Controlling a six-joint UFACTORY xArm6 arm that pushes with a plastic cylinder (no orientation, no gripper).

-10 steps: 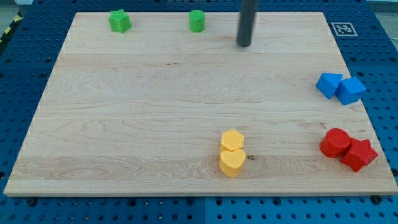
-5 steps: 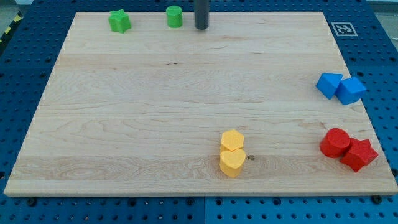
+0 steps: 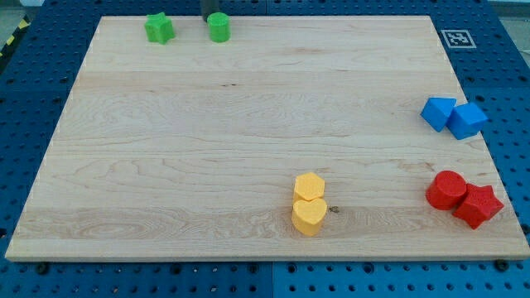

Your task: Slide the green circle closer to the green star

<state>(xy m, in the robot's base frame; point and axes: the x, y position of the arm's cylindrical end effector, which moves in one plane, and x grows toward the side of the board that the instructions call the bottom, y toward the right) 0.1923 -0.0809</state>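
Note:
The green star [image 3: 159,28] sits near the board's top left corner. The green circle [image 3: 219,27] stands a short way to its right, at the board's top edge. The dark rod comes in at the view's top, and my tip [image 3: 212,17] is just behind the green circle, at its upper left, partly hidden by it.
Two blue blocks [image 3: 452,116] touch each other at the right edge. A red circle [image 3: 445,190] and a red star [image 3: 478,205] sit together at the lower right. A yellow hexagon [image 3: 309,186] and a yellow heart [image 3: 309,216] touch at the bottom centre of the wooden board [image 3: 166,165].
The rod has swept left along the top edge. The green circle has slid left, from the middle top toward the green star.

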